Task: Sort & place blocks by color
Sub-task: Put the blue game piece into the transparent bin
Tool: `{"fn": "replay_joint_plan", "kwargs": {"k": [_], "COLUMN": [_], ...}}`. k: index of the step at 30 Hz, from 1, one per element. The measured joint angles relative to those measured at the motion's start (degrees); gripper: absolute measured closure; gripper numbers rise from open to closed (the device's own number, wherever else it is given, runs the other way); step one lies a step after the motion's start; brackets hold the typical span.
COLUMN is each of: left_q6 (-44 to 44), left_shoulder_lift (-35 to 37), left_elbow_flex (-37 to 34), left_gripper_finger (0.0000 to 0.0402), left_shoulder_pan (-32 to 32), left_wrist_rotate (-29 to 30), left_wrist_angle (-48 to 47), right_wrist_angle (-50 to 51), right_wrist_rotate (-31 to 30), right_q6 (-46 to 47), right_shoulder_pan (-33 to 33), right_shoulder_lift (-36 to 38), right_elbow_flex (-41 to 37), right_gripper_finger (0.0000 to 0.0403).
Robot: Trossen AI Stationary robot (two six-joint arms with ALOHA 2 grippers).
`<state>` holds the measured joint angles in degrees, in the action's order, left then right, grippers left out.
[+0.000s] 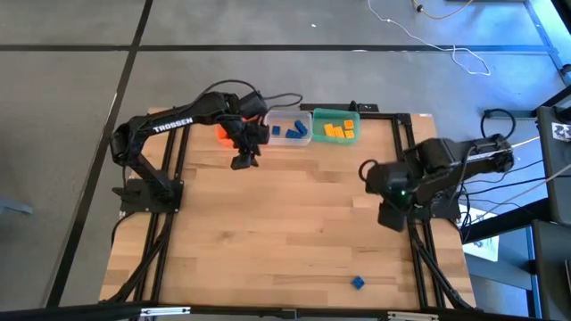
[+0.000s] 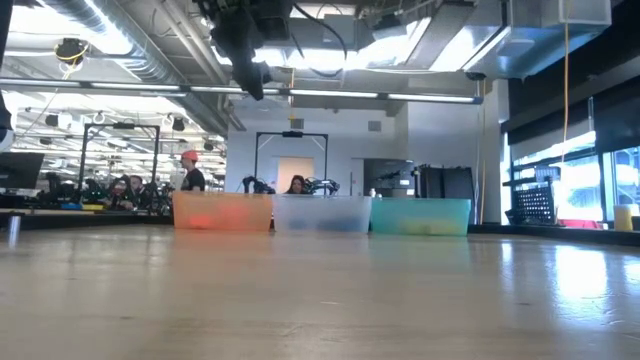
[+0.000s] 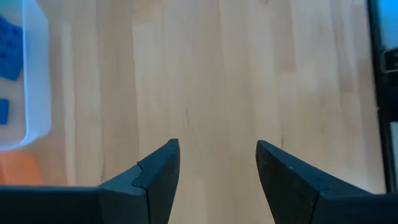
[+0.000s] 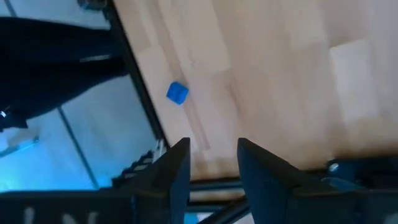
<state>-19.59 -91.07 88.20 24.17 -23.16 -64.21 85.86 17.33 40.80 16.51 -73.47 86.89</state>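
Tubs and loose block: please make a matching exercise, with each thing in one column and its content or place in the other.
Things:
1. clear tub
2. green tub
3. loose blue block
4. left gripper

Places or contents:
A. holds yellow blocks
B. open, empty, over bare table beside the tubs
C. holds blue blocks
D. alone near the table's front edge

Pairs: 1-C, 2-A, 3-D, 4-B

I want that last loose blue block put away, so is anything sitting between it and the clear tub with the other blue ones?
Nothing visible: only bare table lies between the blue block near the front edge and the clear tub at the back.
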Motion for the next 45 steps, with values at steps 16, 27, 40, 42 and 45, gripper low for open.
{"fn": "replay_joint_plan", "kwargs": {"k": [16, 27, 40, 42, 45], "left_q6": [0.69, -5.05, -6.52, -6.5, -6.22], "left_shoulder_lift": [0.0, 0.52, 2.02, 2.39, 2.44], "left_elbow_flex": [0.0, 0.0, -0.02, -0.02, -0.02], "left_gripper_finger": [0.0201, 0.0201, 0.0201, 0.0201, 0.0201], "left_shoulder_pan": [-3.01, -5.41, -6.85, -6.85, -6.85], "left_wrist_rotate": [2.66, 2.6, 2.72, 2.83, 2.91], "left_wrist_angle": [-2.67, -8.87, -10.92, -10.97, -11.21], "right_wrist_angle": [-3.31, -15.4, -28.44, -28.83, -26.32], "right_wrist_rotate": [-1.29, -6.14, -2.31, -1.24, 0.89], "right_q6": [6.91, 26.49, 50.48, 50.53, 51.17], "right_shoulder_pan": [13.95, 23.72, 25.01, 25.01, 25.01], "right_shoulder_lift": [-12.62, -26.76, -35.29, -37.12, -39.53], "right_elbow_flex": [0.0, -0.02, -0.02, -0.02, -0.02], "right_gripper_finger": [0.0203, 0.0202, 0.0202, 0.0202, 0.0202]}}
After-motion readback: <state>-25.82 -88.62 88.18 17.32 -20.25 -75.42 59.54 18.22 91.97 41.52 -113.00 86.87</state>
